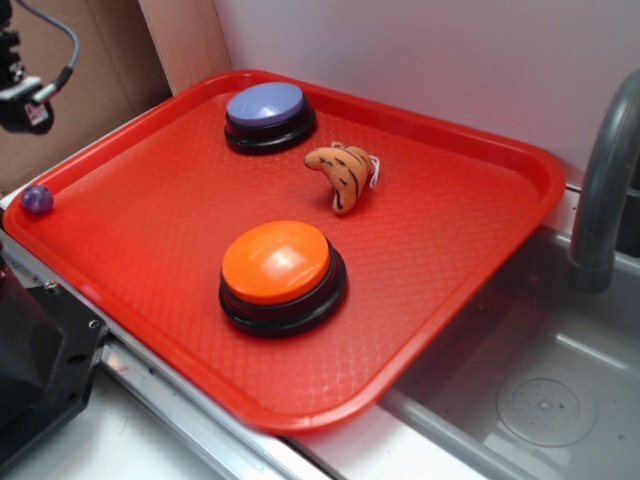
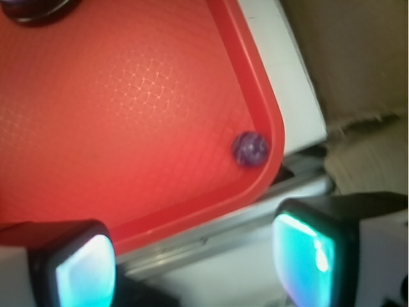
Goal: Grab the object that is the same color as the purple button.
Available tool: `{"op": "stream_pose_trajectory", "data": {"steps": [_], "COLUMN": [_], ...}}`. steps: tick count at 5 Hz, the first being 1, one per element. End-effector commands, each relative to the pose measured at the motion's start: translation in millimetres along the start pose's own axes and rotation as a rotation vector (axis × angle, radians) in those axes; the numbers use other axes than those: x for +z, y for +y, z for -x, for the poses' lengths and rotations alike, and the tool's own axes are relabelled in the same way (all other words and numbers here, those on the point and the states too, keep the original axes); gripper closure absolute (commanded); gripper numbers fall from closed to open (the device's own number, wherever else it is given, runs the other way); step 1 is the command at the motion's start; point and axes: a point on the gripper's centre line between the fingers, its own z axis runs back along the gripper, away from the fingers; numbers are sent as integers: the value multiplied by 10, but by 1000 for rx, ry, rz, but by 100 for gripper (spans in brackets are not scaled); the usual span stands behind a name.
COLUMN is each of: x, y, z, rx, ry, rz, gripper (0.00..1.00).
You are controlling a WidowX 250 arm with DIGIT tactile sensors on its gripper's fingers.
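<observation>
One tiny glossy purple ball (image 2: 250, 149), mottled and marble-like, lay in the red tray's (image 1: 470, 250) corner at nine o'clock, touching the rim. Nearby, the end effector (image 2: 195, 259) hovered, pads (image 2: 303, 252) spread wide, empty.

Red tray (image 1: 470, 300) bearing four items. Purple button (image 1: 268, 114) at the far edge; orange button (image 1: 281, 276) nearer the front; striped plush toy (image 1: 344, 174) between and beside them. Small purple ball (image 1: 37, 199) in the tray's left corner, nearest the gripper (image 1: 22, 100), whose jaws are wide open.
</observation>
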Motion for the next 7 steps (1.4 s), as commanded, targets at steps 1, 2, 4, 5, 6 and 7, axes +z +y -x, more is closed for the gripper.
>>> {"op": "stream_pose_trajectory", "data": {"steps": [1,2,4,5,6,7], "x": [-130,-130,-308,-362,-447,-596], "y": [197,197,233,212,209,261], "z": [-31,-31,-100,-115,-145,-232], "rx": [-232,-232,-402,-463,-486,-489], "ry": [-22,-22,-78,-149,-143,-102], "rz": [-40,-40,-119,-144,-145,-128], "gripper": [0,0,0,0,0,0]}}
